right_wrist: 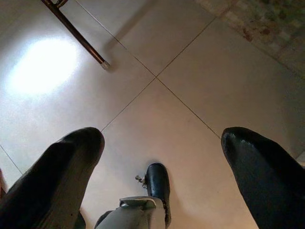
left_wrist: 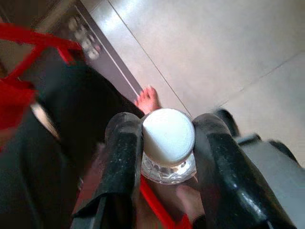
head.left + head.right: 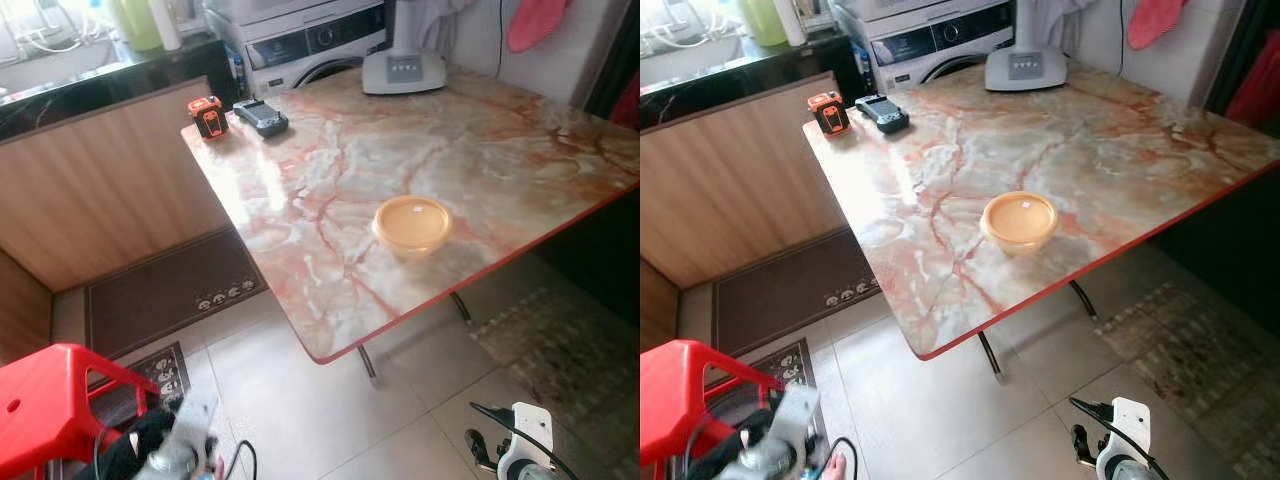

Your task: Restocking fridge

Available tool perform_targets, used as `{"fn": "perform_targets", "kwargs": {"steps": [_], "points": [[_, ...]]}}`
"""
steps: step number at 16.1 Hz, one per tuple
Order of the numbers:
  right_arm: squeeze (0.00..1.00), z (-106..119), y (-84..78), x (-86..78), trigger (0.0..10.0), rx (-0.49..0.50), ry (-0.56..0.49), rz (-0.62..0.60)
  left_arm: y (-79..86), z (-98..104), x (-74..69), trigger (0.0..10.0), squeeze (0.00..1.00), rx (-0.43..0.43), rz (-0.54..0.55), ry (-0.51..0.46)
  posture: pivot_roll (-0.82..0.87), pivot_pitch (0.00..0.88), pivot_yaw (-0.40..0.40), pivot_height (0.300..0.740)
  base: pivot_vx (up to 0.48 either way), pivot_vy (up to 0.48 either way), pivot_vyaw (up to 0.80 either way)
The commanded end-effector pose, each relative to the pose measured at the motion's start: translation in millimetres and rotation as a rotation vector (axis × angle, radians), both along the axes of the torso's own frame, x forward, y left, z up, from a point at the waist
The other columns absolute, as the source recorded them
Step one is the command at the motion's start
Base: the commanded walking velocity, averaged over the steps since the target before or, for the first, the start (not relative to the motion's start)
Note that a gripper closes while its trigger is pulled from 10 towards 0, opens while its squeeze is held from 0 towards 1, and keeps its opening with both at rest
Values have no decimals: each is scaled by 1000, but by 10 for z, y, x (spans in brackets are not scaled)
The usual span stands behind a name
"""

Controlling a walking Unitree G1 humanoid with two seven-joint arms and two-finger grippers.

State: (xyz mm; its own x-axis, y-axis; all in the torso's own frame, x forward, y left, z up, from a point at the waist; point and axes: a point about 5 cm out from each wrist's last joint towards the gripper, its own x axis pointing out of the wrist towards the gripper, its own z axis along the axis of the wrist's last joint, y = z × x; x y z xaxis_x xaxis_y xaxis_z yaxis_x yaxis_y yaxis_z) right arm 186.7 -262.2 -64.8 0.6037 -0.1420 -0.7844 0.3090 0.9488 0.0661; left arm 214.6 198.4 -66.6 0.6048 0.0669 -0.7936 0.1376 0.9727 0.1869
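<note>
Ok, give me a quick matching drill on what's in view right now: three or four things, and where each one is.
Things:
1. orange bowl
2. white-capped jar
3. red stool
4. orange tape measure

Places:
A. far corner of the marble table
B. floor, on the robot's left
C. between the left gripper fingers
D. near edge of the table

Pairs: 1-D, 2-C, 3-B, 4-A
</note>
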Motion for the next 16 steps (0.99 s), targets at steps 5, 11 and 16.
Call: {"fn": "perform_targets", "kwargs": {"steps": [5, 11, 16], "points": [[0, -24, 48, -8, 10000, 13, 12, -15, 132, -18, -68, 10000, 0, -25, 104, 12, -128, 43, 136, 740, 0, 0, 0], [0, -23, 48, -8, 10000, 12, 21, 9, 130, 14, -9, 10000, 0, -19, 80, 10, -127, 52, 135, 740, 0, 0, -736], [0, -30, 59, -14, 10000, 10, 31, 25, 137, 17, -7, 10000, 0, -23, 79, 9, -132, 40, 135, 740, 0, 0, -745]]}}
